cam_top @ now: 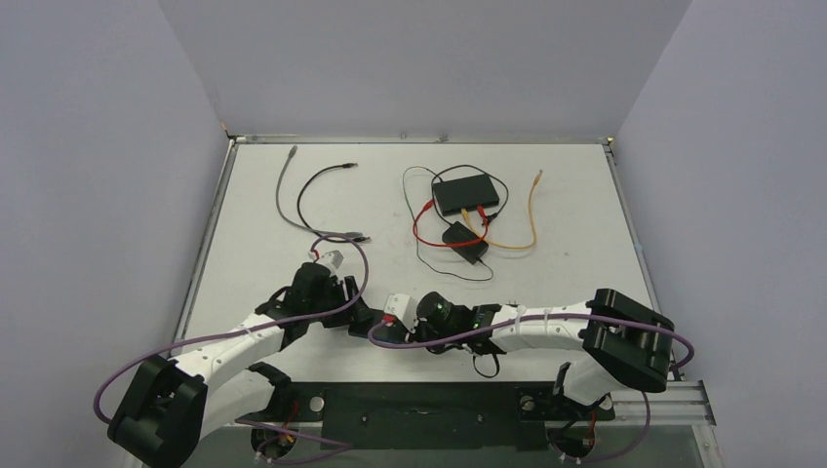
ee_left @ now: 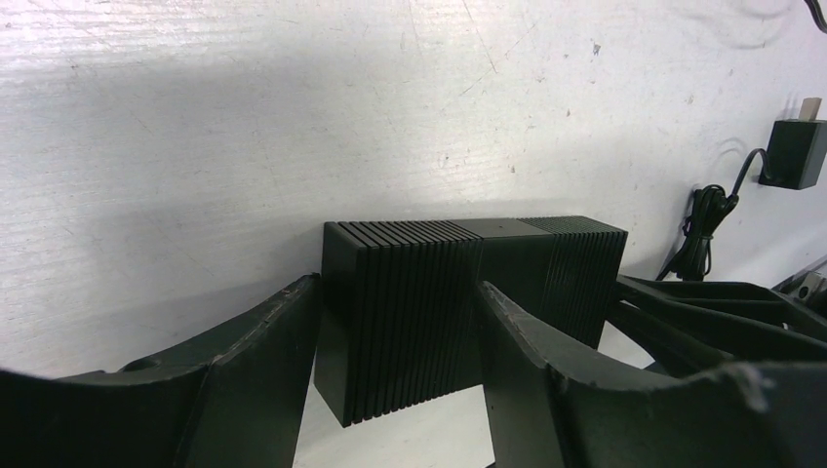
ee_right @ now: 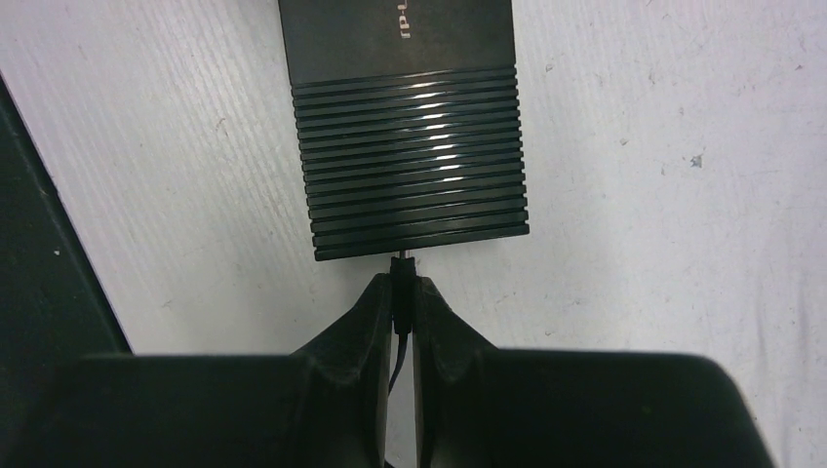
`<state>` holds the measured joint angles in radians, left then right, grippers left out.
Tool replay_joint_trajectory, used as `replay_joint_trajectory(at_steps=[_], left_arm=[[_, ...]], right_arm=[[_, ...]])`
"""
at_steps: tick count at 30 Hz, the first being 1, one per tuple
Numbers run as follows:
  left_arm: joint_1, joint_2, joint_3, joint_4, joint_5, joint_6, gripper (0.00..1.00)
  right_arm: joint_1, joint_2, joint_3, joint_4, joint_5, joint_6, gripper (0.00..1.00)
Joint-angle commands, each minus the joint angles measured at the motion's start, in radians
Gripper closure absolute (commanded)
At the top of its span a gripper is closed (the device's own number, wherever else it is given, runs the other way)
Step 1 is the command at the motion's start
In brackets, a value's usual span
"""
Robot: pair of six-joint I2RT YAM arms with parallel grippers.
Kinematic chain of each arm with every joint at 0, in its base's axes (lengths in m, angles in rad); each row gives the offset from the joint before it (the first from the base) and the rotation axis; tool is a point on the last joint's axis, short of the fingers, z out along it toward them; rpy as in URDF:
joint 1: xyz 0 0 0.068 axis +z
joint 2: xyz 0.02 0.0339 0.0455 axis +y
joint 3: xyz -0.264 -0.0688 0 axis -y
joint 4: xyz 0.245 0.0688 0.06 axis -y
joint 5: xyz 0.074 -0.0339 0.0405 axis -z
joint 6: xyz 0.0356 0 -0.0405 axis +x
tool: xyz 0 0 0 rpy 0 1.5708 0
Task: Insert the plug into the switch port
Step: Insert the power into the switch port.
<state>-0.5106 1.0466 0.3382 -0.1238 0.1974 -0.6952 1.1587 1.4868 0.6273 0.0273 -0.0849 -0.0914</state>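
The switch point(ee_left: 419, 255) is a black ribbed box low over the white table. My left gripper point(ee_left: 398, 289) is closing on one ribbed end of it, with one finger at its end face and the other against its side. In the right wrist view the switch point(ee_right: 410, 146) fills the top centre. Just below it my right gripper point(ee_right: 401, 285) is shut on the thin black plug point(ee_right: 400, 271). The plug's metal tip meets the switch's near end face, and its cable runs back between the fingers. From above, both grippers meet near the table's front point(cam_top: 382, 314), where the switch is mostly hidden.
Another black box point(cam_top: 465, 195) with red, orange and green cables stands at the back centre, a black adapter point(cam_top: 464, 242) in front of it. Loose grey point(cam_top: 283, 190) and black point(cam_top: 317, 180) cables lie at the back left. An adapter point(ee_left: 795, 154) and a coiled cord point(ee_left: 704, 219) show at the right.
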Motion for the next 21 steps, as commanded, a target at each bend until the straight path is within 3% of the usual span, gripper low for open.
replay_joint_trajectory(at_steps=[1, 15, 21], left_arm=[[-0.057, 0.004, -0.017, 0.027, 0.142, -0.056, 0.46], [-0.11, 0.0, -0.043, 0.106, 0.169, -0.124, 0.49], [-0.115, -0.04, -0.031, 0.05, 0.134, -0.102, 0.5]], right_arm=[[-0.014, 0.008, 0.129, 0.202, -0.096, -0.05, 1.0], [-0.061, 0.063, 0.22, 0.242, -0.213, -0.11, 1.0], [-0.071, 0.055, 0.215, 0.208, -0.211, -0.117, 1.0]])
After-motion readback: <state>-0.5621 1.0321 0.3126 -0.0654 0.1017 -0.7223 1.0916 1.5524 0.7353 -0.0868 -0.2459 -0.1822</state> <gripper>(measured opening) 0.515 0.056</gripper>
